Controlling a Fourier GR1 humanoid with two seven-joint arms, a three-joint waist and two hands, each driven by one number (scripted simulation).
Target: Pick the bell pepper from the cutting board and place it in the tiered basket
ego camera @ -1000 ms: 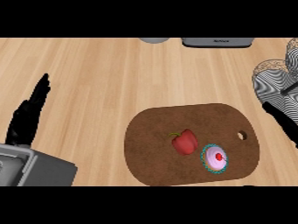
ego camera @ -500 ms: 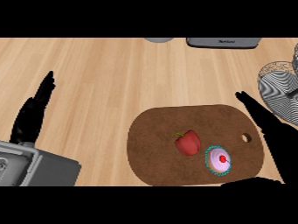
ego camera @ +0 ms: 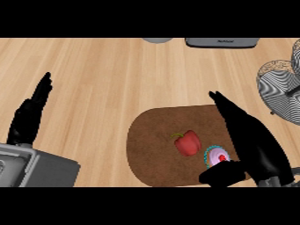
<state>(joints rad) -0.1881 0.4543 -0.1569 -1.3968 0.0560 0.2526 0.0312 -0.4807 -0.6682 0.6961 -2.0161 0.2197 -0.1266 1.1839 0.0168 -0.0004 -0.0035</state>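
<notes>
A red bell pepper (ego camera: 188, 143) with a green stem lies near the middle of the brown cutting board (ego camera: 159, 136). My right hand (ego camera: 250, 136) hangs over the board's right part, fingers straight and pointing away, thumb curled low near a cupcake; it stands just right of the pepper and holds nothing. The striped tiered basket (ego camera: 294, 85) stands at the right edge, cut off by the frame. My left hand (ego camera: 30, 115) rests open at the left, fingers up.
A small cupcake (ego camera: 217, 156) with pink icing sits on the board right of the pepper, partly behind my right thumb. A grey appliance (ego camera: 16, 167) fills the lower left corner. At the far edge are a grey box (ego camera: 220, 42) and a round grey thing (ego camera: 157, 40).
My right hand has moved left from the board's right rim to over the board, close beside the pepper. The view has shifted a little. The left hand has not moved.
</notes>
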